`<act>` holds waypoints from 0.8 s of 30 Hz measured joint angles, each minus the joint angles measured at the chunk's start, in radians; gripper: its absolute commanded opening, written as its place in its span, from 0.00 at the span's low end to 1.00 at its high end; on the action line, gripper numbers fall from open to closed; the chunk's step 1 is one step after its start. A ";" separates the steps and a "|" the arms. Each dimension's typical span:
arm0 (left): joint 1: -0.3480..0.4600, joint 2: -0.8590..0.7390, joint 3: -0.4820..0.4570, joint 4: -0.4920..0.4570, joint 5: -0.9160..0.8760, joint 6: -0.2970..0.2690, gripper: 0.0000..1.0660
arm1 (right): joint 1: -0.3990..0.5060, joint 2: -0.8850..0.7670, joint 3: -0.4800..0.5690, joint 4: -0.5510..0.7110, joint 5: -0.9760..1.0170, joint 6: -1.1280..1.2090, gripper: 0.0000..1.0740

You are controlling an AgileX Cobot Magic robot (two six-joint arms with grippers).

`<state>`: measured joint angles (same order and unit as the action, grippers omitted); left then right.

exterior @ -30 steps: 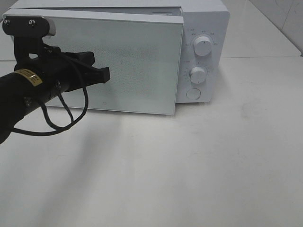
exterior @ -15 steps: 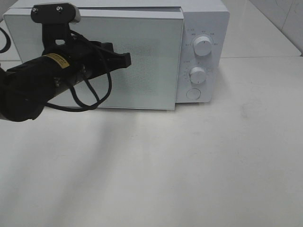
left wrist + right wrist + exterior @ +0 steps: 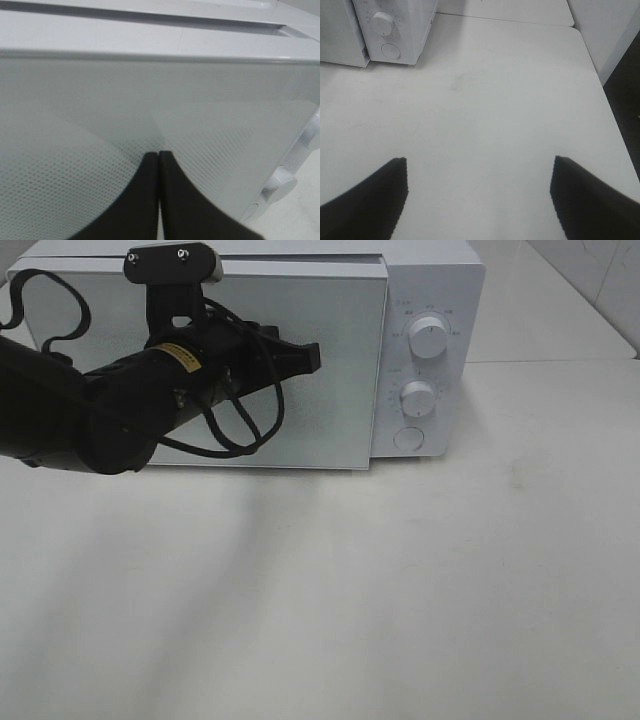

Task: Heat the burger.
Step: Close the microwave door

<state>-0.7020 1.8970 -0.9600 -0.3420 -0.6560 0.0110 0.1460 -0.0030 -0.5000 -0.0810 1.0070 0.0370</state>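
White microwave door [image 3: 340, 410] lies just ahead of our left gripper [image 3: 310, 357], whose fingers are pressed together, tips at its dotted glass. Our right gripper [image 3: 479, 165] hangs spread over the table [image 3: 485, 100]. We cannot tell where the burger is.

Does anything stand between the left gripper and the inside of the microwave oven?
Yes: the pale dotted door of the white microwave oven, shut or nearly shut, covers the opening. The shut left gripper is at its front. No burger is visible.
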 measured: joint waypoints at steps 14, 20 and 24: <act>-0.023 0.061 -0.126 0.021 0.102 0.027 0.00 | 0.000 0.000 0.000 0.000 0.000 0.000 0.71; -0.024 0.077 -0.160 0.021 0.128 0.030 0.00 | 0.000 0.000 0.000 0.000 0.000 0.000 0.71; -0.025 0.092 -0.174 0.011 0.129 0.040 0.00 | 0.000 0.000 0.000 0.000 0.000 0.000 0.71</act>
<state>-0.7270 1.9890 -1.1340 -0.3310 -0.5270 0.0510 0.1460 -0.0030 -0.5000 -0.0810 1.0070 0.0370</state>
